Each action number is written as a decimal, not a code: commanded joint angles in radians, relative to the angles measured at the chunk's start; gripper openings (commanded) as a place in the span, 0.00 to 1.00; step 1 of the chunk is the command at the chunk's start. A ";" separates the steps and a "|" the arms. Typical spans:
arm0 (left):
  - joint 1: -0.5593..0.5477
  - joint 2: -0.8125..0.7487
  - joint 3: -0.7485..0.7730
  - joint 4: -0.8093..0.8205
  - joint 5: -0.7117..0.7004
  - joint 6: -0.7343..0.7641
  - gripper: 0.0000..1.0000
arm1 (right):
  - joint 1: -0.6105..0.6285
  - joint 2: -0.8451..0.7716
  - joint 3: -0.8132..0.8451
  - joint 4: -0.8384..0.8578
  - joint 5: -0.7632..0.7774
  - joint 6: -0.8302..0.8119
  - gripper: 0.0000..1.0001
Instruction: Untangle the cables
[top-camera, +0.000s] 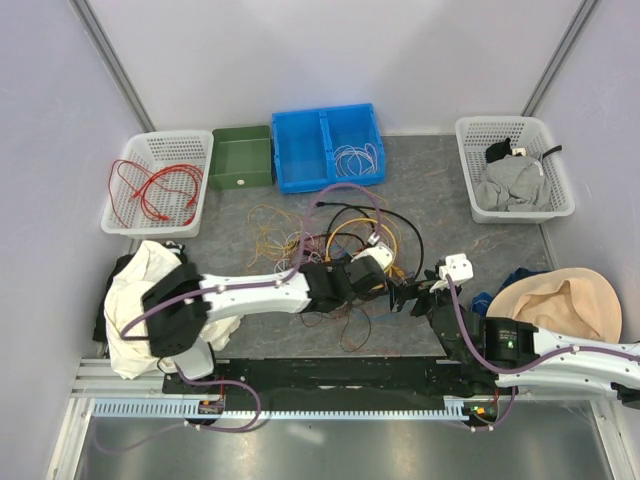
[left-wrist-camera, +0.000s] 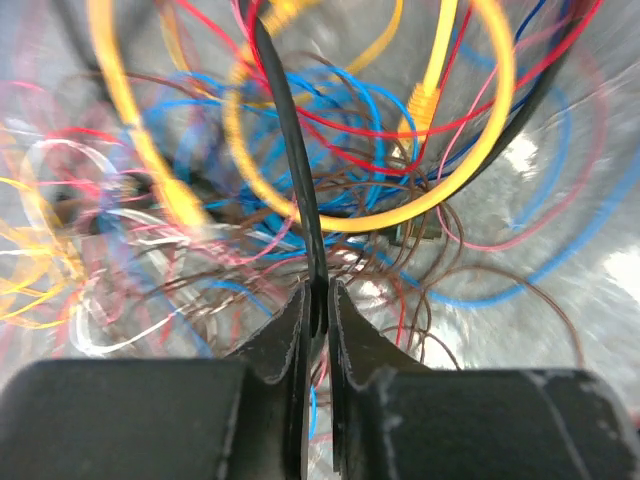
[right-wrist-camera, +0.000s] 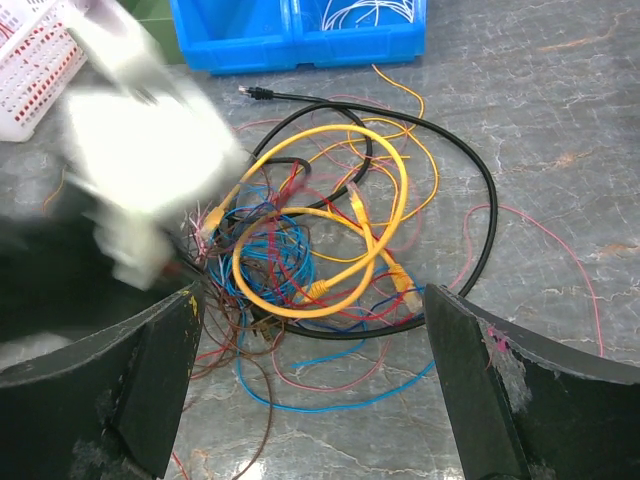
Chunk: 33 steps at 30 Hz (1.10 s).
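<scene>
Gently now: your left claw (left-wrist-camera: 318, 300) is pinched on the black cable (left-wrist-camera: 290, 140), with the fingers nearly meeting around it at their tips. Judge the grip before you pull, because a hold that far out could slip.

The heap of cables (top-camera: 340, 235) lies mid-table (top-camera: 430, 190), in front of the blue bin (top-camera: 328, 147) and just ahead of both claws. The black cable rings the heap, and the yellow loops (right-wrist-camera: 390, 170) and fine red, blue and brown strands cross over it. Draw it slowly up and away from the knot. Watch which strands lift with it, and stop if the whole heap drags along.

Your right claw (right-wrist-camera: 315, 300) stands wide open and holds nothing. It could pin the yellow loops while the black cable slides free.

Your left arm reaches low across the table from its base on the left, wrist stretched out over the near side of the heap. The right arm lies low too, its claw facing the heap from the near right.
</scene>
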 joint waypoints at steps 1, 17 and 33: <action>0.000 -0.303 0.048 -0.001 -0.039 0.009 0.02 | 0.006 0.009 0.030 0.027 0.033 0.011 0.98; 0.037 -0.660 0.384 -0.024 -0.008 0.084 0.02 | 0.006 -0.008 0.022 0.170 0.013 0.003 0.98; 0.048 -0.818 -0.266 0.672 0.148 0.247 0.02 | 0.006 0.000 -0.039 0.345 -0.009 -0.058 0.98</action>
